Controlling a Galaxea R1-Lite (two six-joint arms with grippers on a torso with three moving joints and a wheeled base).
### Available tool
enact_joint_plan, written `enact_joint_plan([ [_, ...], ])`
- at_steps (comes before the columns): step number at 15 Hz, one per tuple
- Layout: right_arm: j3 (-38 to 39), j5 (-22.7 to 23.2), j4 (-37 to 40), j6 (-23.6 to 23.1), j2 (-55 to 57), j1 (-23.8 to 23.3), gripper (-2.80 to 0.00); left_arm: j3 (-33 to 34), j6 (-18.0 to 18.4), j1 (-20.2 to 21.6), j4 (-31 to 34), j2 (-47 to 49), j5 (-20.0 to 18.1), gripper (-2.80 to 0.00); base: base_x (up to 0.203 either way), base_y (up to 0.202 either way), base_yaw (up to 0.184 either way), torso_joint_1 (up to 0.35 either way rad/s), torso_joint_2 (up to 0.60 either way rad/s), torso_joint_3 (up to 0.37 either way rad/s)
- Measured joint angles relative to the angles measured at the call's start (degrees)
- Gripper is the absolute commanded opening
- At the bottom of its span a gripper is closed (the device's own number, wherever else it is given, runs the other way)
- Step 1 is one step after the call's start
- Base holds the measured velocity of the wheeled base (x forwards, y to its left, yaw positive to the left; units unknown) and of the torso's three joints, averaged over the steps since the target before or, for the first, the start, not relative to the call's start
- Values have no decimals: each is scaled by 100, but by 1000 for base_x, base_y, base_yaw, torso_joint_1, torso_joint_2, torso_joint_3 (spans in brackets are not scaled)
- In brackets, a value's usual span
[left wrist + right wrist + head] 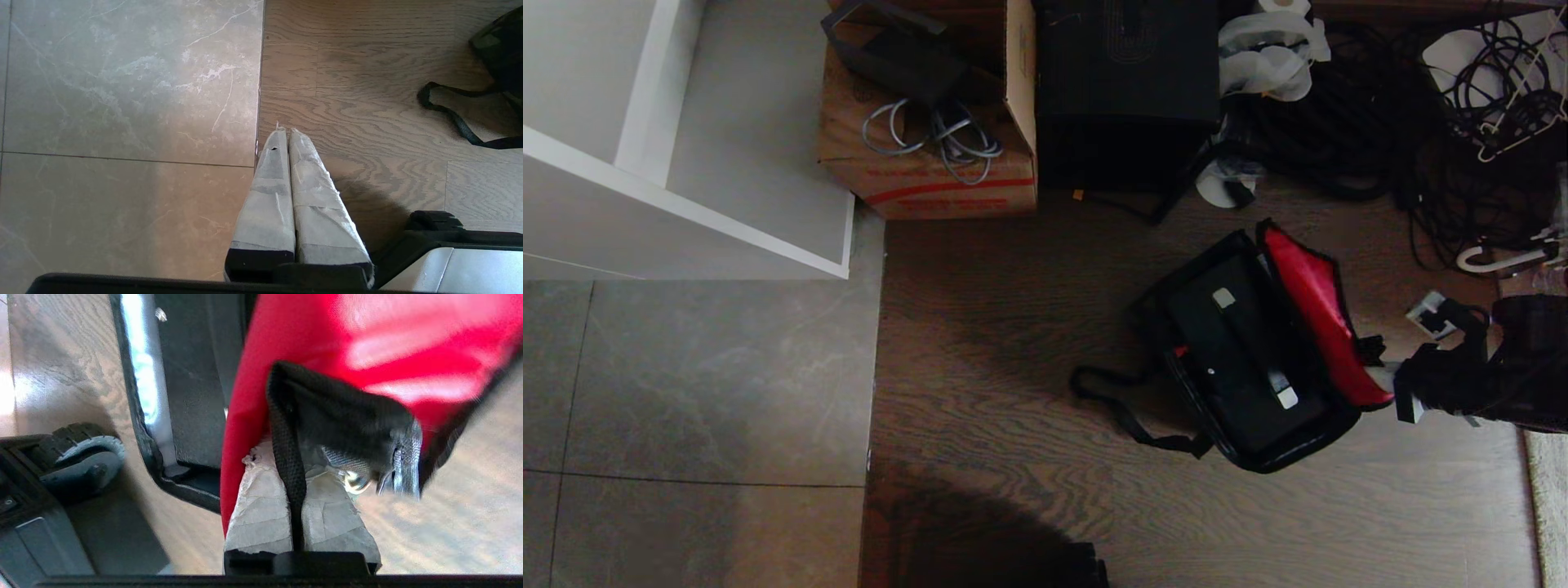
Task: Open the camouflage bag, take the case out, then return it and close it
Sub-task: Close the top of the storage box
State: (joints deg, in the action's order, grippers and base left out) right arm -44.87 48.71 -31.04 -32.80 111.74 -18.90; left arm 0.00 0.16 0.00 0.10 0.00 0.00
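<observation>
The right claw [300, 473] is pinched shut on a black webbing tab [286, 457] at the edge of the red-lined lid [1311, 306] of the camouflage bag [1250, 359], which lies open on the wood floor [996, 343]. The case [1241, 359], black with a top handle [1250, 347] tipped in silver at both ends, sits inside the bag just beyond the claw, past the raised lid. Judging by this, the lid is in hand: either the opening step is finishing or the closing step is starting, and the pictures alone cannot settle which. If opening, the next move calls for letting go of the tab and reaching for the handle; if closing, for swinging the lid over the case and then finding the zipper. The bag looks soft and boxy, its interior black; its shoulder strap [1119, 404] trails on the floor on the far side from the claw. The left claw [286, 134] hangs closed and empty over the floor, well apart from the bag.
</observation>
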Motion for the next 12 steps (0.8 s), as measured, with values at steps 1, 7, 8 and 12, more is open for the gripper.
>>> enact_joint_plan([
  [1, 22, 10, -13, -48, -133, 5, -280, 0, 2, 0, 0, 0, -2, -280, 0, 0, 0, 0, 0, 0],
  [7, 585, 21, -24, -233, -986, 14, -280, 0, 2, 0, 0, 0, -2, -280, 0, 0, 0, 0, 0, 0],
  [8, 782, 26, -4, -396, -1095, 20, -280, 0, 0, 0, 0, 0, 0, -280, 0, 0, 0, 0, 0, 0],
  [12, 1468, 26, 45, -1809, -1234, 208, -280, 0, 2, 0, 0, 0, 0, -280, 0, 0, 0, 0, 0, 0],
])
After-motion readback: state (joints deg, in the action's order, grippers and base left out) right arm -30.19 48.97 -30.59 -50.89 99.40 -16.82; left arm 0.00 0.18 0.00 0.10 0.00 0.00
